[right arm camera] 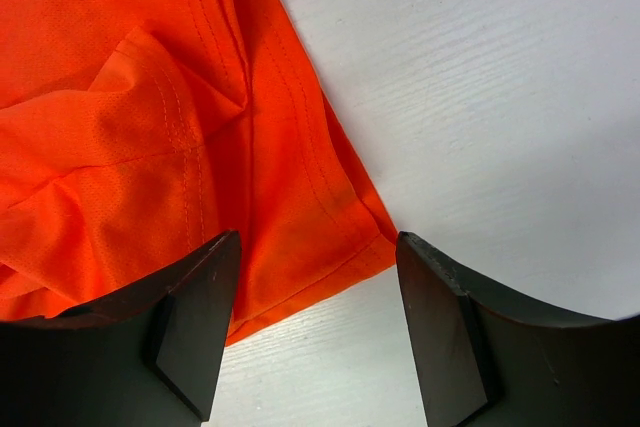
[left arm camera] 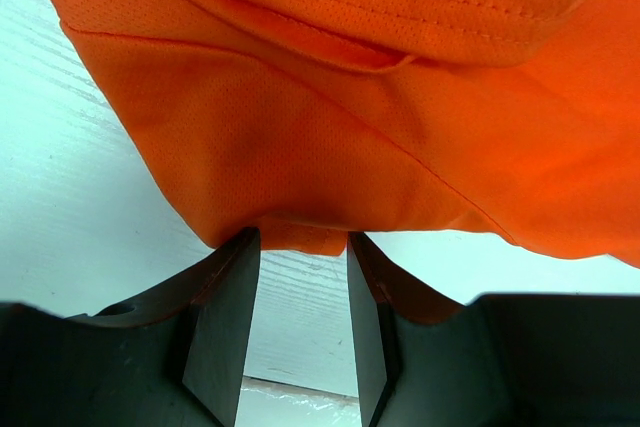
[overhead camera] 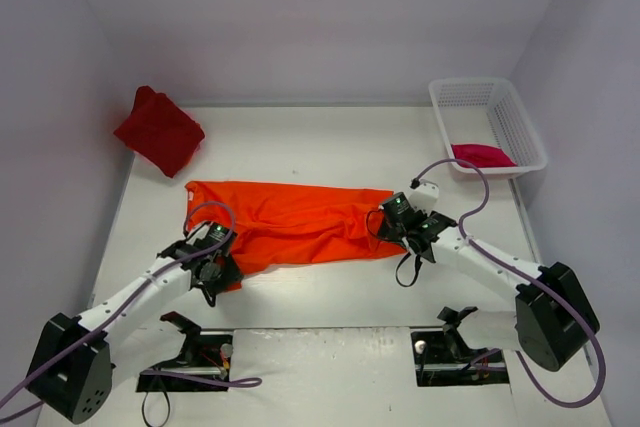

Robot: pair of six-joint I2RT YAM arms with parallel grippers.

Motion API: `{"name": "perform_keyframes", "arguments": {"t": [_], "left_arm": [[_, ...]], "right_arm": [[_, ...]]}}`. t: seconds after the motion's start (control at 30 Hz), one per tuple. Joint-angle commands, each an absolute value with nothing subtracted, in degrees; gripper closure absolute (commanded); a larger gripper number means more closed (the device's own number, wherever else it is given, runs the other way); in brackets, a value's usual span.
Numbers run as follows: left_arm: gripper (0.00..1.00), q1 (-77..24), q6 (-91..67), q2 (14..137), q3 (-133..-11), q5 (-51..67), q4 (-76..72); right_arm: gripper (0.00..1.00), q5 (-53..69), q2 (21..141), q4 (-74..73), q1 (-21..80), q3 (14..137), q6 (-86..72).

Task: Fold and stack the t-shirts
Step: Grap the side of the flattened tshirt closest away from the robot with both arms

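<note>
The orange shirt (overhead camera: 300, 222) lies flat on the table (overhead camera: 300, 147), stretched between the two grippers, with its long axis running from one to the other. Its left end is wider and its right end narrows toward the right gripper (right arm camera: 320, 237). The left gripper (left arm camera: 300, 239) sits at the shirt's near left corner. Its jaws are partly parted and bare table shows in the gap between them. A rounded fold of the hem lies right at the fingertips (left arm camera: 240, 247) and spans from one to the other, while the rest of the cloth spreads away ahead of them. The pictures do not settle whether the tips pinch that hem or only touch it. The right gripper is released, with its jaws wide apart, and it holds nothing. The stitched corner of the shirt's right end lies on the table between them, right at the tip of the right finger, and the cloth fills the space toward the other finger. The red shirt (overhead camera: 160, 132) is bunched well beyond the left gripper and off to its left, by the wall. The pink shirt (overhead camera: 483, 155) lies in the basket (overhead camera: 470, 94), beyond the right gripper and to its right.
</note>
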State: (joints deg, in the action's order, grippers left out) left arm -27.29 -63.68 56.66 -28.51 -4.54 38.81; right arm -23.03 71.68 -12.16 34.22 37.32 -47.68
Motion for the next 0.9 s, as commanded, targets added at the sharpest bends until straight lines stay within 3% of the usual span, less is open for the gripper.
{"name": "perform_keyframes", "arguments": {"t": [0.0,0.33,0.43,0.87], "left_arm": [[0.65,-27.1,-62.4,58.0,-31.7,-5.0,37.5],[0.68,-27.3,-62.0,63.1,-32.2,-3.5,34.1],[0.99,-27.5,-62.1,63.6,-32.2,-3.3,33.3],[1.00,-27.6,-61.3,61.9,-33.0,-3.4,34.4]], "right_arm": [[0.40,-24.4,69.8,-11.6,34.4,38.6,-47.4],[0.40,-24.9,69.1,-11.8,34.4,38.4,-46.9],[0.40,-25.1,69.1,-11.8,34.4,38.3,-46.8],[0.40,-25.1,70.7,-12.2,34.4,38.4,-47.8]]}}
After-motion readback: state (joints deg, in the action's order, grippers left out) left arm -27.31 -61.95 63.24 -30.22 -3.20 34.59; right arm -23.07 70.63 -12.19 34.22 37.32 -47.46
